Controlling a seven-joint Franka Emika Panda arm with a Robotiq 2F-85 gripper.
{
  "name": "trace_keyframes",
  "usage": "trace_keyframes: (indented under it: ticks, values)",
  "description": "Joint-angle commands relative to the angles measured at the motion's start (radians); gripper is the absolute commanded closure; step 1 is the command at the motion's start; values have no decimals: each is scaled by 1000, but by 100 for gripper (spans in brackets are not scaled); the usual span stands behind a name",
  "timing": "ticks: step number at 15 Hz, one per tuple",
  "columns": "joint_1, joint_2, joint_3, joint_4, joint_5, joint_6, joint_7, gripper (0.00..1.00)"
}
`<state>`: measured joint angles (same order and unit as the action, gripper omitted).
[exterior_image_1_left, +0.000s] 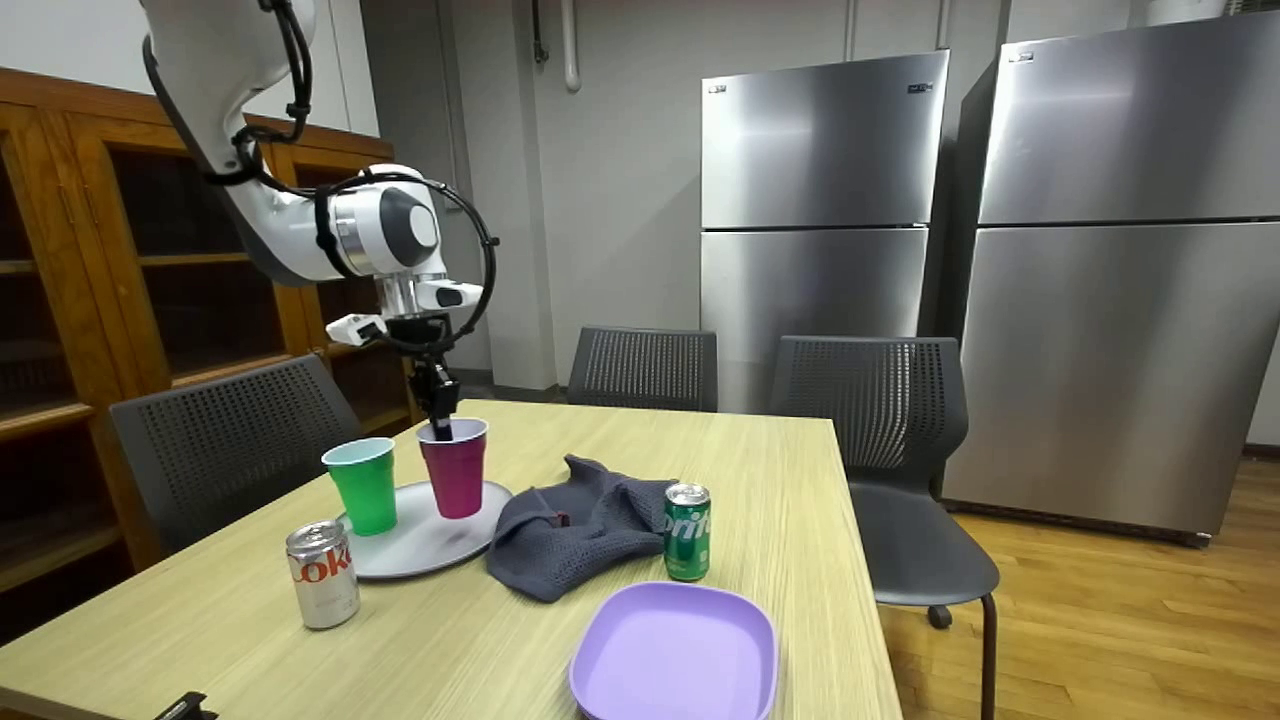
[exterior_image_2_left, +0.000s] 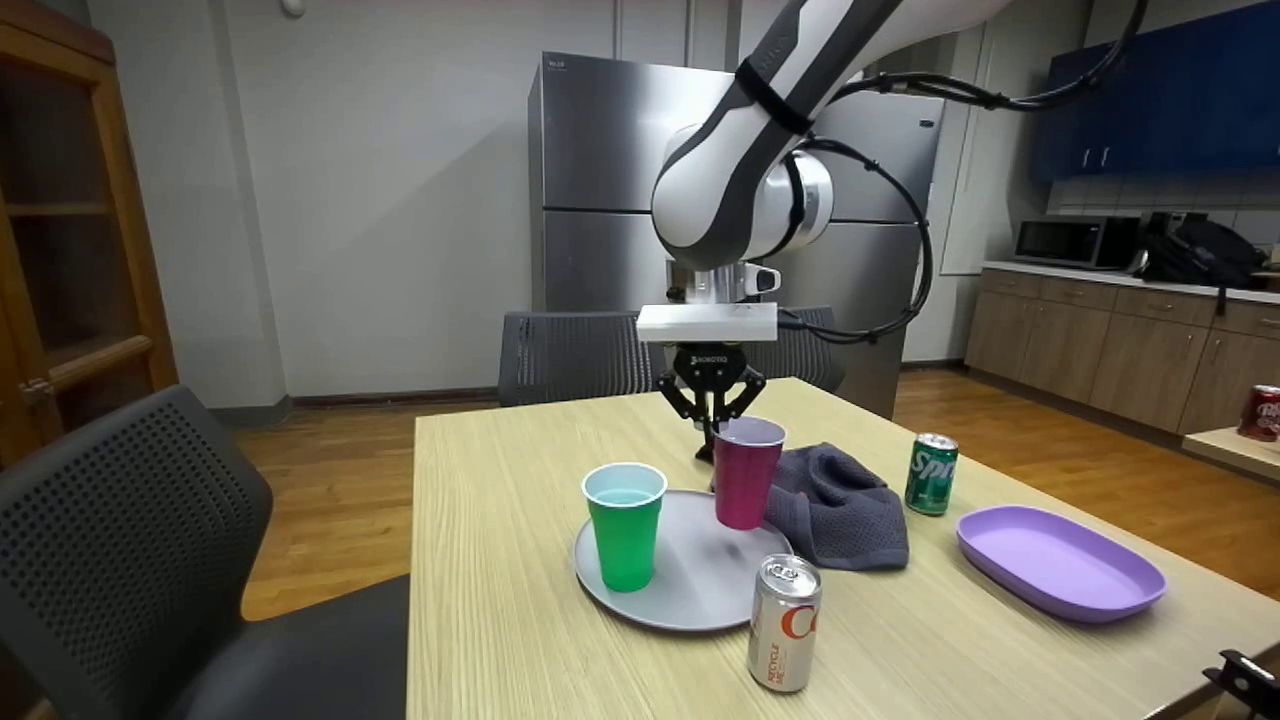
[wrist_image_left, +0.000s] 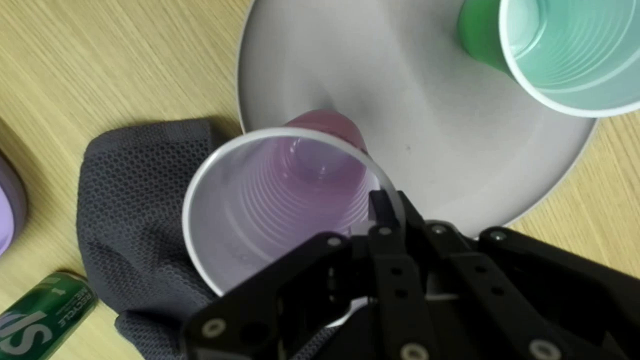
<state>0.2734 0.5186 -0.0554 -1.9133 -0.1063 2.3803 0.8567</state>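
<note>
While one finger reaches inside the cup and the other stands outside it, the black two-fingered Robotiq gripper has its jaws drawn nearly together, the thin rim of a magenta plastic cup with a pale interior pinched between them; this cup is mouth up, over a round, flat grey plate and near its edge; whether its base touches the plate I cannot tell; on the same plate, apart from the magenta cup, stands a green plastic cup with a white rim; just beside the plate lies a crumpled dark-grey textured cloth; on the cloth's other side stands an upright green metal Sprite can, with a shallow light-purple dish with rounded corners near it; an upright silver metal can with red lettering is near the plate; all these are on a pale wood-grained table; around it are dark-grey chairs with perforated backs; beyond are stainless-steel refrigerators and a brown wooden cabinet with glass doors.
</note>
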Motion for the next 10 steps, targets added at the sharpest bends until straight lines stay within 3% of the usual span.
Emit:
trace_keyframes:
  ticks: [1, 10]
  values:
    - [20, 30, -10, 57, -14, -41, 68, 99]
    - [17, 57, -7, 62, -4, -29, 108, 99]
